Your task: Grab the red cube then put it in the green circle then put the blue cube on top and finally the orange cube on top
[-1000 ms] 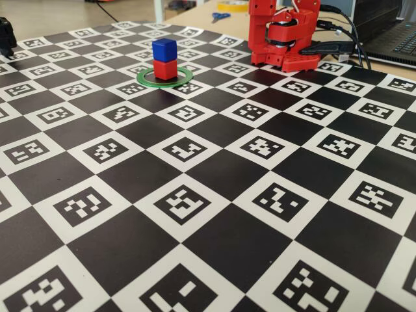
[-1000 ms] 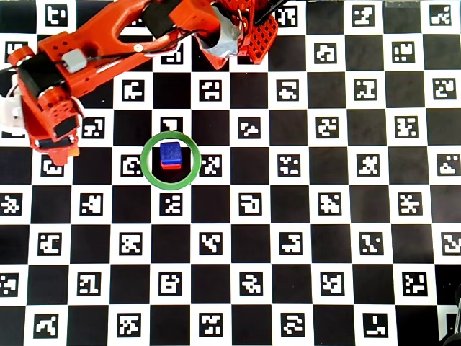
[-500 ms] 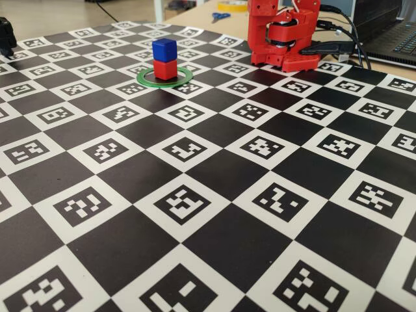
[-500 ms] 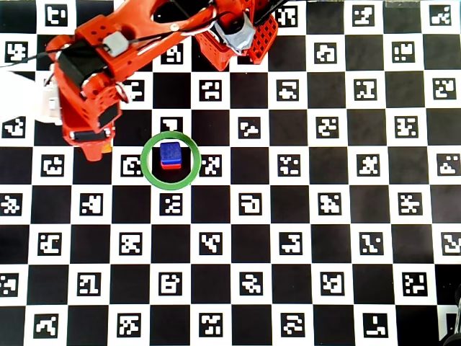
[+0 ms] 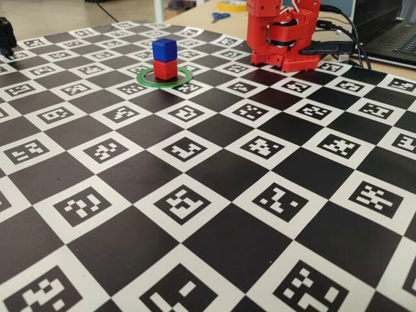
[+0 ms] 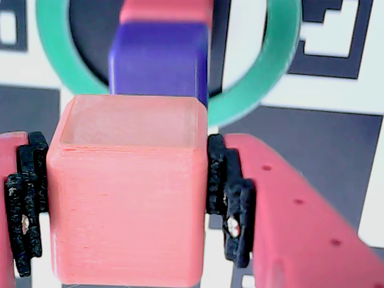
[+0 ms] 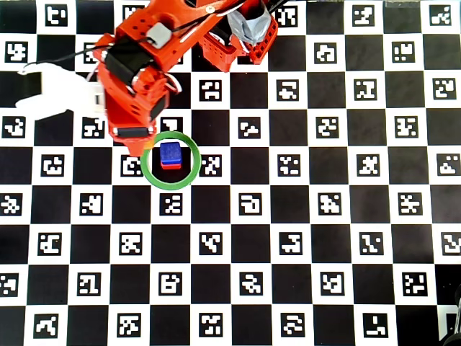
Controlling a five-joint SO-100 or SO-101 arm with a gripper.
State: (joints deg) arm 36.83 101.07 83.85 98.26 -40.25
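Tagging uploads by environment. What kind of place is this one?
Likely a robotics lab or workshop bench. The arm works on a checkerboard mat of fiducial markers, a calibration-style surface. Behind it, on a wooden desk, sit a laptop with cables and scissors. The gripper holds the orange cube.

My worktop [image 7: 302, 238] is covered by a black-and-white checkered mat with a coded marker printed in each white square. Lying flat on it I see the green circle [image 7: 148, 173], with the red cube [image 5: 165, 69] standing inside it. The arm's red base [image 5: 286, 58] sits at the mat's far edge in the fixed view.
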